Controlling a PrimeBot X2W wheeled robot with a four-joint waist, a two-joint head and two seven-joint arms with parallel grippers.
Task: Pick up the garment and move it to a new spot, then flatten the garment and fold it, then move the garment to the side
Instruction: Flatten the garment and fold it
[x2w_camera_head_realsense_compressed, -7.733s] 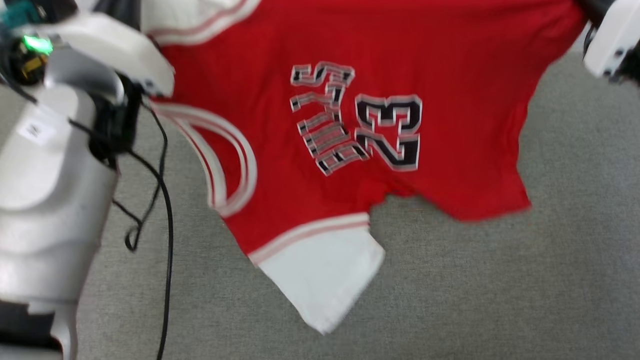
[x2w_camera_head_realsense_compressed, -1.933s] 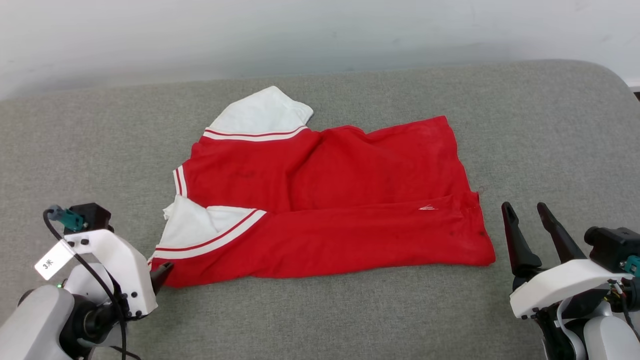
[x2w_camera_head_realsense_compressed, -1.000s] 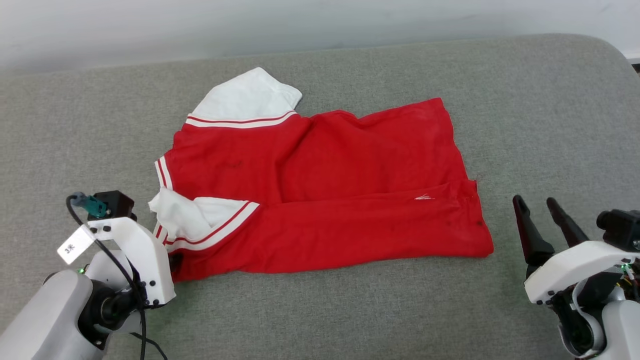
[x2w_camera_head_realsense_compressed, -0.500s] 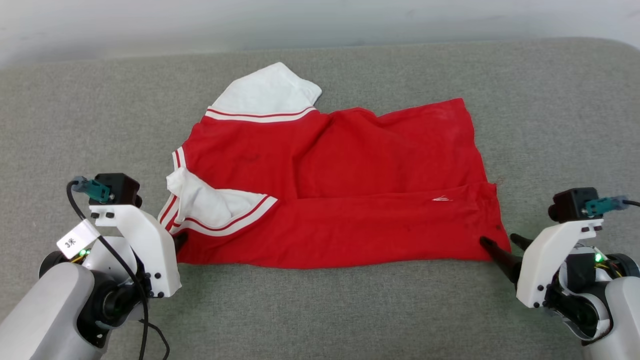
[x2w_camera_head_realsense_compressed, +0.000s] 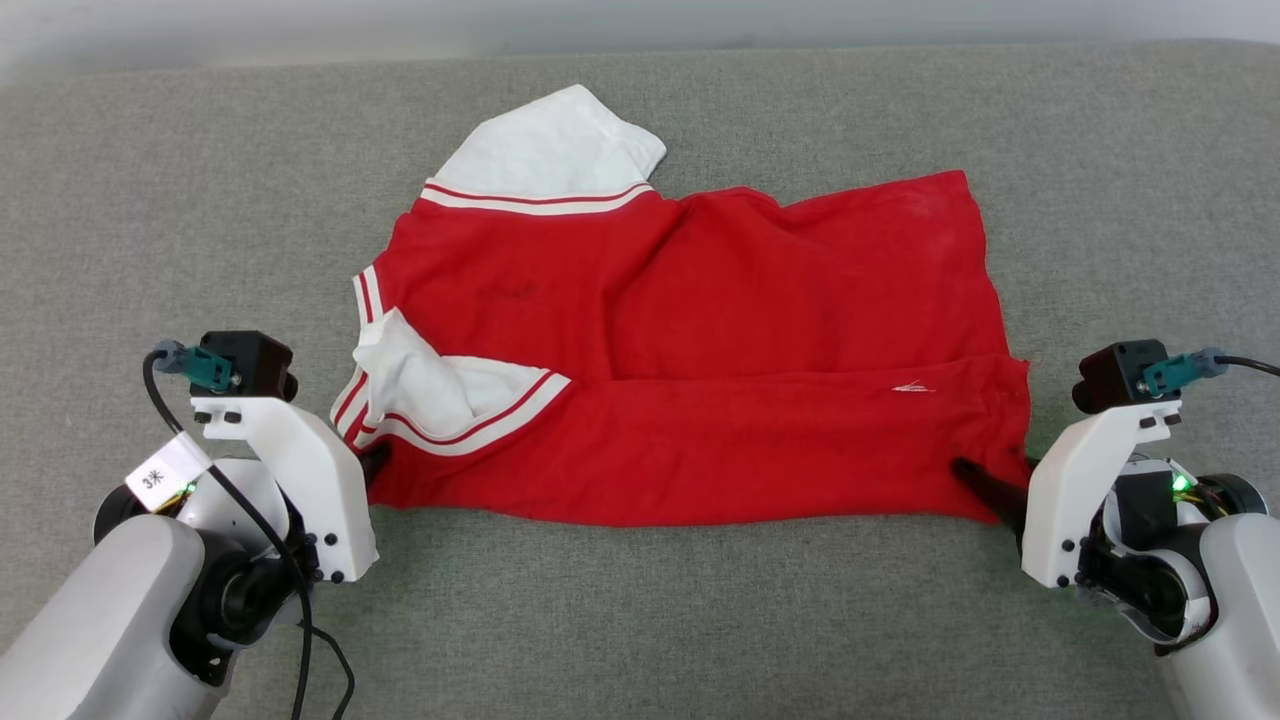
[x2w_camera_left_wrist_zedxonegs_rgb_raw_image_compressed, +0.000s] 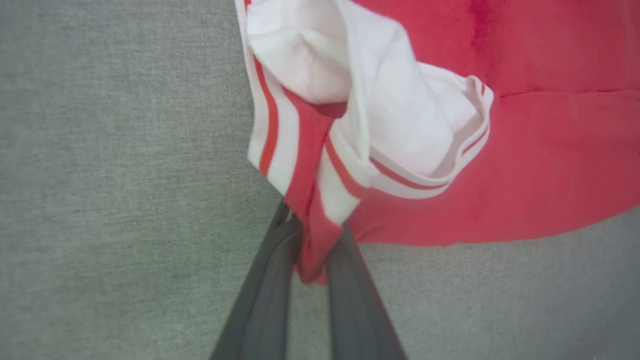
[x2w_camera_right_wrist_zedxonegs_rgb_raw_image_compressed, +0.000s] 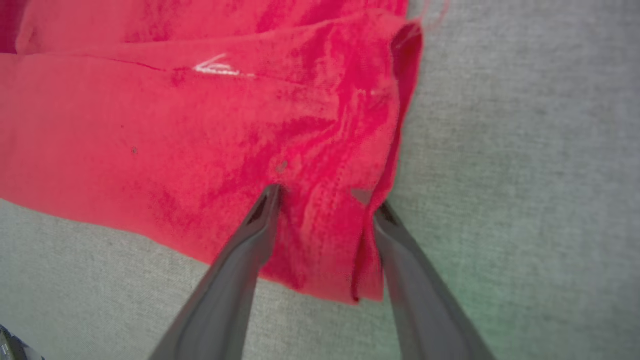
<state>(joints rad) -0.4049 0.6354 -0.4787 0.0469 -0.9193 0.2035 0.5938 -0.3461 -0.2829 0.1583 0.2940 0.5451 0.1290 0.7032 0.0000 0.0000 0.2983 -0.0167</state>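
- Garment (x2w_camera_head_realsense_compressed: 700, 330) lies spread on grey upholstery (x2w_camera_head_realsense_compressed: 640, 620) in the head view, with the left gripper (x2w_camera_head_realsense_compressed: 375, 465) and right gripper (x2w_camera_head_realsense_compressed: 985, 480) at its near corners.
- Left wrist view: fingers (x2w_camera_left_wrist_zedxonegs_rgb_raw_image_compressed: 265, 300) pinched tight on the red corner below the striped trim (x2w_camera_left_wrist_zedxonegs_rgb_raw_image_compressed: 270, 125).
- Right wrist view: fingers (x2w_camera_right_wrist_zedxonegs_rgb_raw_image_compressed: 225, 280) spread wide, straddling the other corner, not clamped.

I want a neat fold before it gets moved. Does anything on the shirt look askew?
Yes. The near sleeve is crumpled and turned in on itself at the shirt's left end, and the far sleeve sticks out past the folded body, so the outline is uneven.
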